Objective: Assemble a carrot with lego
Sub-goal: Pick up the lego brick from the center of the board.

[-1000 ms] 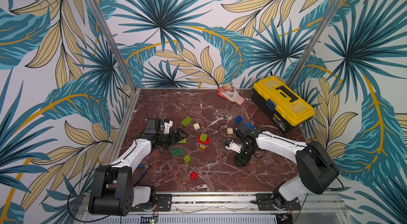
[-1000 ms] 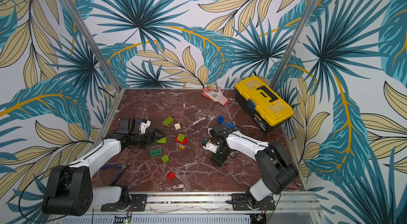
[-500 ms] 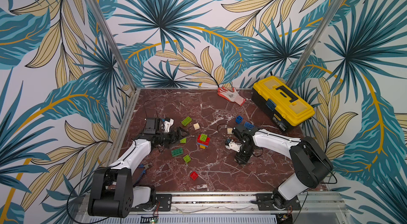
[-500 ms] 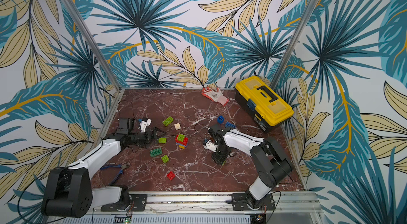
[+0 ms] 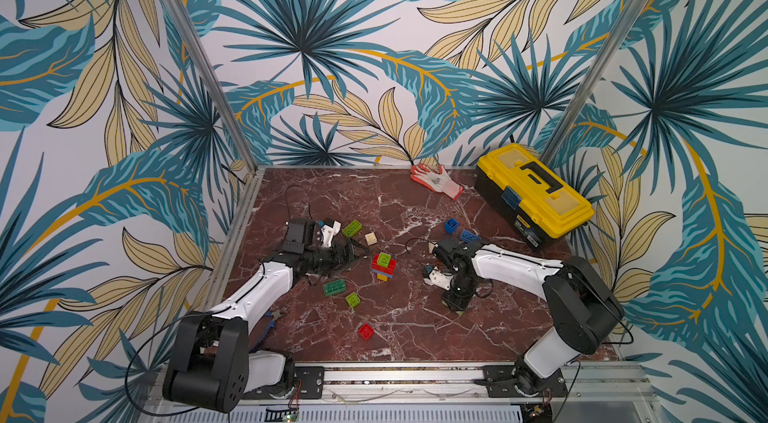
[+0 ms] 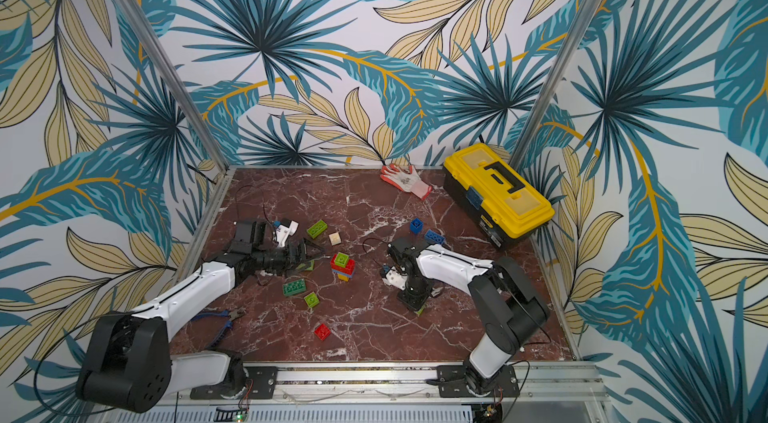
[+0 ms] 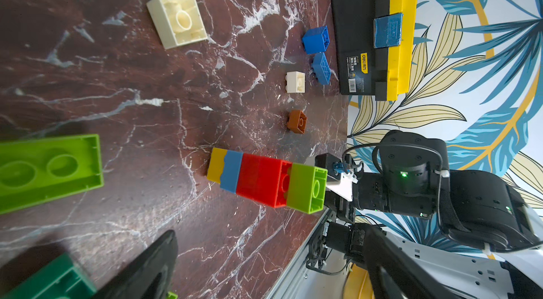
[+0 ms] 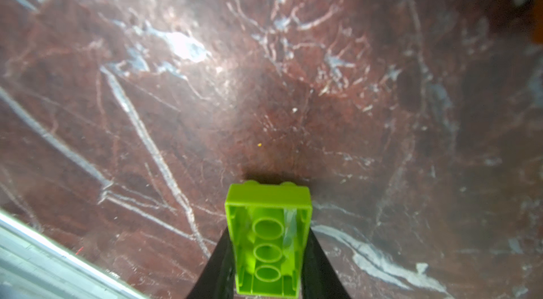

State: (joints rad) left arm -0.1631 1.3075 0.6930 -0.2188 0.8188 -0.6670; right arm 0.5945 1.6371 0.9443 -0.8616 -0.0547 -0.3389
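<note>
The right gripper (image 8: 269,234) is clamping a lime-green oblong brick (image 8: 268,215) (studs facing the marble tabletop (image 8: 264,91)). The left gripper (image 5: 352,253) is gaping wide, holding nothing, near the colored brick stack (image 5: 383,266).

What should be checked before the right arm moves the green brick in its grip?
1. Right gripper shut on green brick: ok.
2. Green brick lifted clear of the table: cannot tell.
3. Left gripper open and empty: ok.
4. Stack upright, its hollow top uncovered: ok.
5. Left gripper apart from the Stack: ok.
</note>
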